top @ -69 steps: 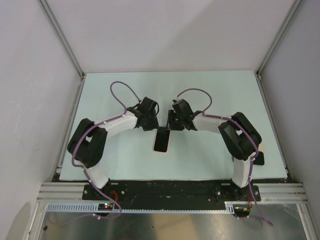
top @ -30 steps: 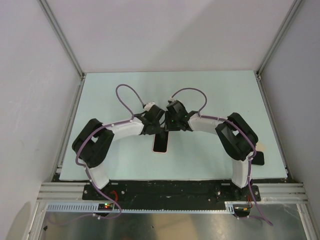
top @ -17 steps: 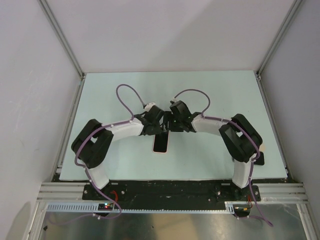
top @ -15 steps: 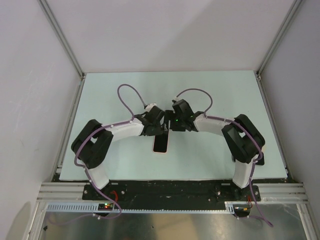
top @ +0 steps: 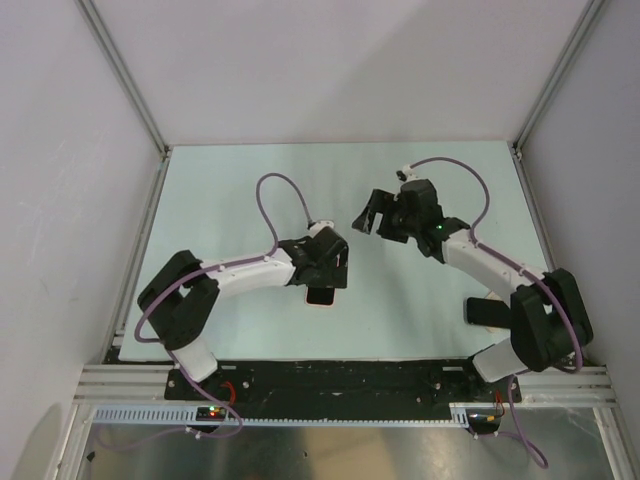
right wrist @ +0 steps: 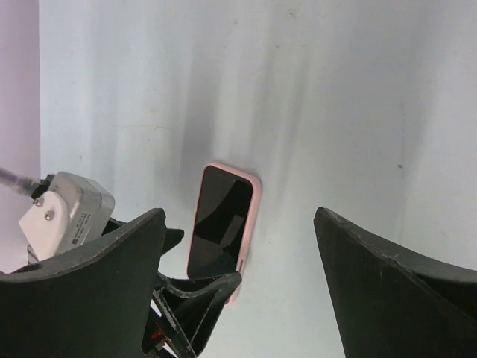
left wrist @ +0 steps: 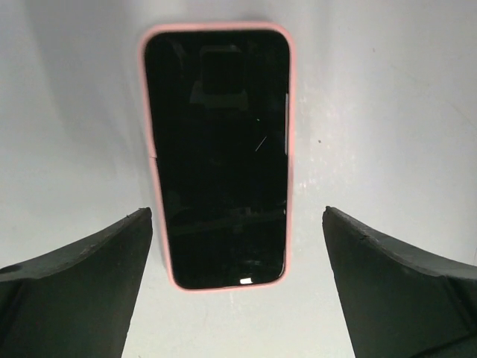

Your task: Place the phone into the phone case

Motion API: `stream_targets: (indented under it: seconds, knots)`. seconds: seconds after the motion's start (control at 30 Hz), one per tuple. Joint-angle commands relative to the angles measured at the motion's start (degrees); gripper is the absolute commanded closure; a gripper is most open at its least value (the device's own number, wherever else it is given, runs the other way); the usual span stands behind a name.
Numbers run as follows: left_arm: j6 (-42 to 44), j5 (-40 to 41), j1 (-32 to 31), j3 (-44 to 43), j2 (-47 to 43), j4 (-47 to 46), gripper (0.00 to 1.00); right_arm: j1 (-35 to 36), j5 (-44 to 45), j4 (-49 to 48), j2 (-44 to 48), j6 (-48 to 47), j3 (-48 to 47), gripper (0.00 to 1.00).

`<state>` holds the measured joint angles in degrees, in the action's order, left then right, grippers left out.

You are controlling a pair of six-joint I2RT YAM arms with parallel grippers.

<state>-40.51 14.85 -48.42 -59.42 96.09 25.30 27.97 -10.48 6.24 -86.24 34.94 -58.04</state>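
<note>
The phone (left wrist: 216, 149) lies flat on the pale mat, black screen up, seated inside the phone case (left wrist: 292, 156), whose pink rim shows all round it. My left gripper (left wrist: 237, 212) hovers above the phone, open wide, its fingers clear of both long sides. In the top view the left gripper (top: 325, 265) hides most of the phone (top: 320, 295). My right gripper (top: 370, 212) is raised to the far right of the phone, open and empty. From the right wrist view, the phone (right wrist: 220, 224) and the case rim (right wrist: 254, 212) lie well below the right gripper (right wrist: 240, 215).
A flat black object (top: 485, 310) lies on the mat by the right arm's lower link. Aluminium posts (top: 120, 70) and grey walls enclose the mat (top: 250, 180) on three sides. The left arm's purple cable (top: 275, 200) loops above its wrist.
Both grippers have opened and let go of the phone. The right arm has swung up and away to the far right; the left gripper has shifted a little nearer. The phone stays put.
</note>
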Motion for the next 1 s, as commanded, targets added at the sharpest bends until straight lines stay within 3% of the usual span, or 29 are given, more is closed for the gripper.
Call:
stream_targets:
  seconds: [0.0, 0.37, 0.43, 0.57, 0.67, 0.97]
  knots:
    - [0.8, 1.2, -1.7, -1.4, 2.4, 0.7, 0.01, -1.9, -0.2, 0.7, 5.2, 0.6, 3.4, 0.13]
    - [2.7, 2.5, -1.9, -4.3, 7.2, 2.1, 0.04, -2.9, -0.7, 0.7, 8.8, 0.3, 6.6, 0.13]
    - [3.2, 2.6, -1.9, -4.9, 7.8, 2.2, 0.1, -2.9, -0.9, 0.6, 8.7, 0.3, 6.7, 0.13]
    - [4.2, 3.3, -0.6, -6.9, 9.6, 2.4, 0.33, -3.0, -0.9, 1.0, 9.1, -0.1, 6.8, 0.14]
    - [5.3, 3.2, 2.1, -8.8, 10.6, 2.4, 0.44, -3.2, -0.2, 1.8, 10.1, -0.7, 6.9, 0.14]
    - [13.5, 3.4, 11.8, -19.2, 15.2, 2.4, 0.49, -5.0, 2.9, 5.4, 13.8, -2.2, 8.3, 0.14]
